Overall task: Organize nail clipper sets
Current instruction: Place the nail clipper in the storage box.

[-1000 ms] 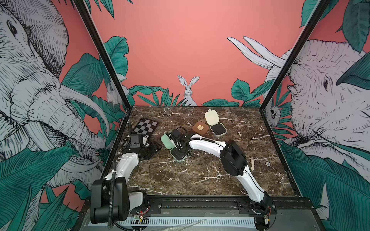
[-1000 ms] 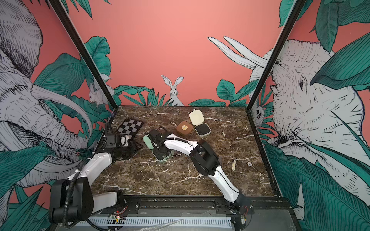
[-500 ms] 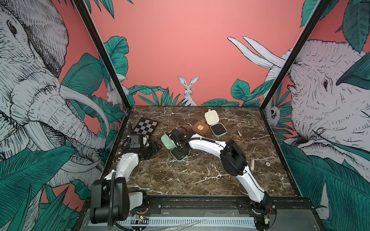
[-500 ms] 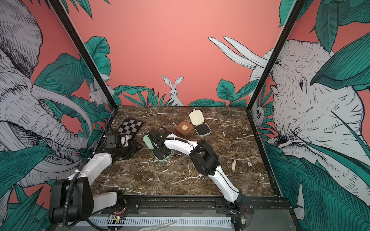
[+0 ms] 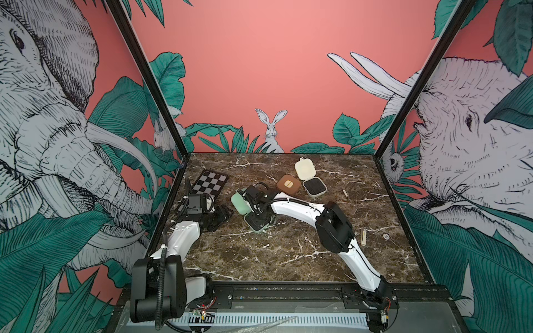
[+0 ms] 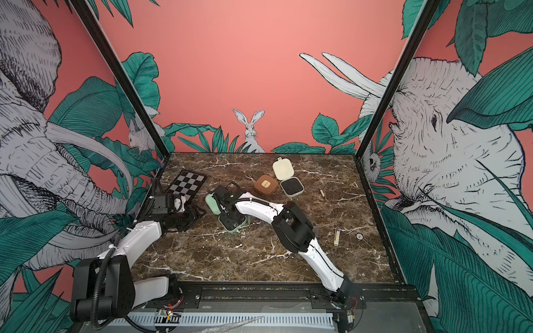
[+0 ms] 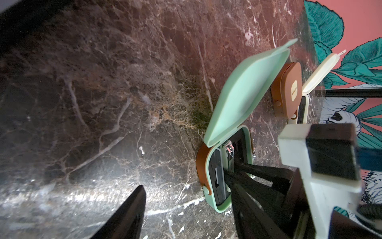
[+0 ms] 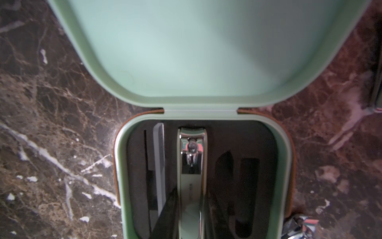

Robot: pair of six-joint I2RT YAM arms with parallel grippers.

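mint case [image 5: 238,202] lies open with a clipper [image 8: 191,182] slotted in; brown case [image 5: 288,184] shut, cream case [image 5: 304,170] open.

No text is showing legibly in any view. A cream label [image 5: 288,184] is sitting on the lid of the brown case [image 5: 281,186], above centre in both top views; its print is appearing only as a dark line. In the right wrist view, faint lettering is running along the lever of the nail clipper [image 8: 191,186] inside the mint green case [image 8: 283,165], below centre, and is blurring beyond reading.
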